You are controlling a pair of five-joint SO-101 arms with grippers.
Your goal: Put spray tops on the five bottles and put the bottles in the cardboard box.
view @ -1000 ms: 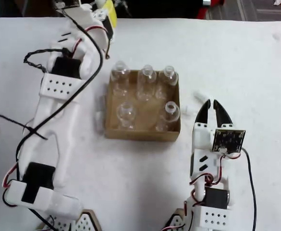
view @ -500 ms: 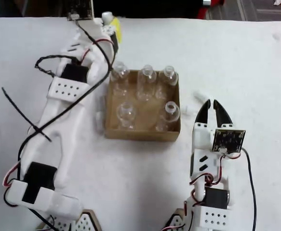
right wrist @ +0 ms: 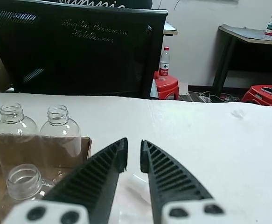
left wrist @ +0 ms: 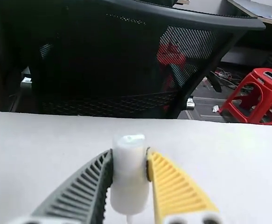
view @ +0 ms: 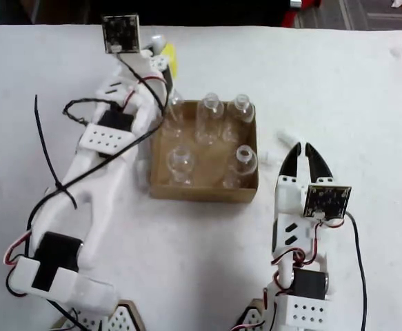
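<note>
Now | left jaws clamp spray top (left wrist: 129,175), swung nearer box (view: 201,191) | right jaws slightly apart, empty, unmoved

White table (view: 366,96) seen from above; cardboard box (view: 204,187) at centre holding five clear bottles (view: 209,114), upright and uncapped, three in the far row, two in the near; left pincer (view: 161,49) beyond the box's far left corner, a white spray top (view: 156,43) against its yellow finger (view: 168,62); right pincer (view: 303,148) just right of the box, black fingers (view: 289,162) slightly parted; small white piece (view: 283,136) near its tips.
</note>
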